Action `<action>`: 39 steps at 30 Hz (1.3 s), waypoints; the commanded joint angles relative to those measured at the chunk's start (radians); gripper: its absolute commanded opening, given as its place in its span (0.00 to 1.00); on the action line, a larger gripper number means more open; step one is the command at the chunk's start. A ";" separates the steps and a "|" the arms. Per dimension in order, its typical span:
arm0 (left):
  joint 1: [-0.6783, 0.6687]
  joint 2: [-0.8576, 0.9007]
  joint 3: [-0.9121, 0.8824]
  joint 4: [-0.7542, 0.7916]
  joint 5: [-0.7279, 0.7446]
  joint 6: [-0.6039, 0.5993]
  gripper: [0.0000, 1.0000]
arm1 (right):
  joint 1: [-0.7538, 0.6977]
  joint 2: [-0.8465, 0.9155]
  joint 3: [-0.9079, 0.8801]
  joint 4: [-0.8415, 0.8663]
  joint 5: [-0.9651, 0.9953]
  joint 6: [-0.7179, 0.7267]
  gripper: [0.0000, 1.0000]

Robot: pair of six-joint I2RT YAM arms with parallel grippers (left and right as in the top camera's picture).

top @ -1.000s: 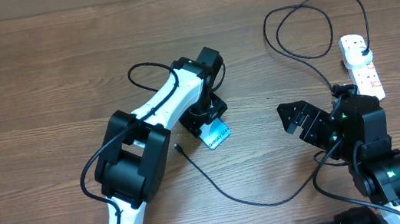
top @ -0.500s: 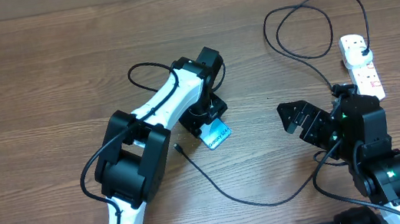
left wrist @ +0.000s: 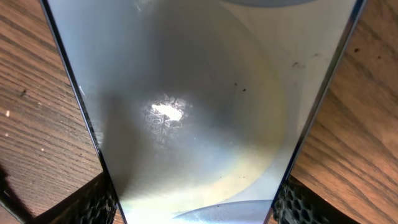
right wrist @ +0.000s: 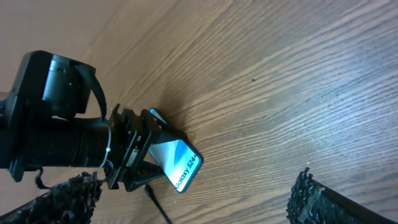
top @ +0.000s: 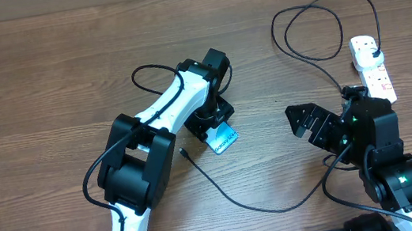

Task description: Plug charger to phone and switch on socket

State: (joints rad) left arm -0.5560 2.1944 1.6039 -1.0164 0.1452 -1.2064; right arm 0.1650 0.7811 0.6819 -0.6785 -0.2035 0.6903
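No change over the last second: both arms idle, task stalled. Left gripper (top: 213,128) has its jaws clamped on the phone (top: 225,138) mid-desk (top: 43,89). Charger (top: 232,196) tip lies just beside the phone, unplugged. Right gripper (top: 300,124) jaws apart, empty. Socket (top: 373,69) untouched; the plug-in is likely the next step.

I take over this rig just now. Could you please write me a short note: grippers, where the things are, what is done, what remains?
Left gripper: shut on the phone, gripping its long edges.
Right gripper: open, empty, between phone and socket.
Charger: its black plug sits in the socket; its small tip lies loose on the table beside the phone, not inserted.
Done: phone gripped.
Left: pick up the tip, plug it into the phone, switch on the socket. The switch state cannot be seen.
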 commanded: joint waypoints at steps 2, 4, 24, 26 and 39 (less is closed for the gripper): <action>0.001 0.100 -0.046 0.008 -0.067 -0.010 0.04 | -0.004 -0.004 0.023 0.014 0.001 -0.011 1.00; 0.002 0.100 -0.031 -0.008 -0.068 -0.009 0.04 | -0.004 -0.004 0.023 0.016 0.002 -0.012 1.00; 0.014 0.100 0.248 -0.223 -0.067 0.074 0.04 | -0.004 0.008 0.022 0.012 0.021 -0.038 1.00; 0.014 0.100 0.277 -0.240 -0.067 0.076 0.05 | -0.004 0.033 0.019 0.008 0.023 -0.038 1.00; 0.031 0.100 0.446 -0.260 0.114 0.092 0.04 | -0.003 0.369 0.017 0.153 -0.166 -0.037 1.00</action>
State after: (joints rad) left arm -0.5392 2.2917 2.0090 -1.2720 0.1822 -1.1324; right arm 0.1642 1.1099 0.6819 -0.5545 -0.2928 0.6640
